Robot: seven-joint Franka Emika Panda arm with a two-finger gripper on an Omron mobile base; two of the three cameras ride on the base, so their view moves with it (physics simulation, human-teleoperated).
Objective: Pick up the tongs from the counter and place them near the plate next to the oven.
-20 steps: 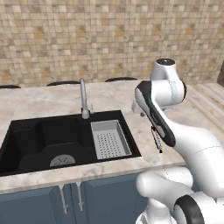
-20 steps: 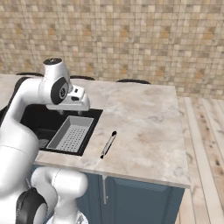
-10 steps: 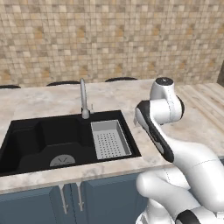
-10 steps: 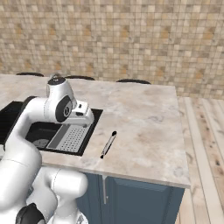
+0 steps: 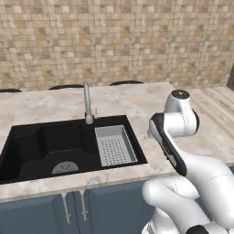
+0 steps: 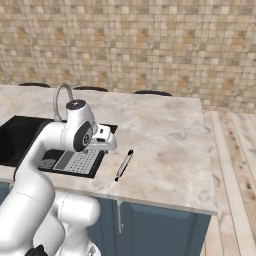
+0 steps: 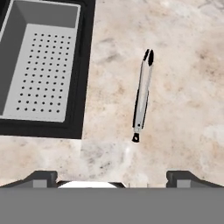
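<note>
The slim silver-grey tongs [image 7: 142, 94] with black ends lie flat on the beige marbled counter [image 6: 165, 135], just right of the sink. From the right base view the tongs [image 6: 124, 165] point roughly toward the counter's front edge. My gripper [image 7: 113, 178] hovers above the counter, a little short of the tongs' near end. It is open, its dark fingertips [image 7: 43, 177] set wide apart with nothing between them. In the right base view the gripper [image 6: 108, 145] hangs left of the tongs, beside the sink's rim. The plate and the oven are out of view.
A black sink [image 5: 45, 141] holds a grey perforated strainer basket [image 5: 114, 145], which lies left of the tongs as the basket [image 7: 39, 74] in the hand view. A faucet [image 5: 87, 105] stands behind the sink. The counter ends at the right [image 6: 210, 165] over wooden floor.
The arm has folded downward, bringing the hand lower and a little to the right, closer to the counter and the tongs. The tongs have not moved.
</note>
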